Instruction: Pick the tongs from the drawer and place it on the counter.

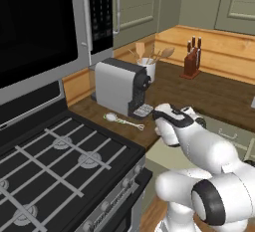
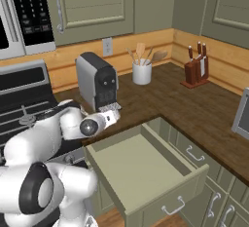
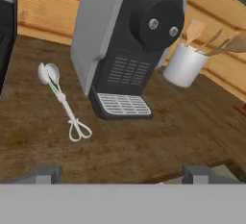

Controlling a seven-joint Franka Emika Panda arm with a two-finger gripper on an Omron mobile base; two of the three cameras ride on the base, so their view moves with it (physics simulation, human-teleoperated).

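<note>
No brand or label can be read anywhere; the microwave (image 2: 29,11) keypad at the upper left of the right base view carries rows of pale marks too small to make out.

The claw (image 3: 122,172) shows in the hand view as two dark fingertips (image 3: 45,174) at the bottom of the frame, set far apart, one at lower left and one at lower right. Nothing lies between them and they touch nothing; bare wood of the desk (image 3: 144,141) fills the gap.

The tongs (image 3: 62,100) lie flat on the desk at the left of the hand view, round head toward the upper left, looped handle end toward the centre, just beside the coffee machine (image 3: 127,40) and apart from it. In the left base view the tongs (image 1: 122,120) sit at mid-frame on the desk (image 1: 209,96), between the stove (image 1: 60,161) and the coffee machine (image 1: 119,86), just left of the arm's wrist.

The drawer (image 2: 146,172) stands pulled out in the lower centre of the right base view, its pale inside bare.

A white cup of wooden utensils (image 2: 142,70) stands behind the machine, and a knife block (image 2: 196,67) sits at the upper right against the backsplash.
</note>
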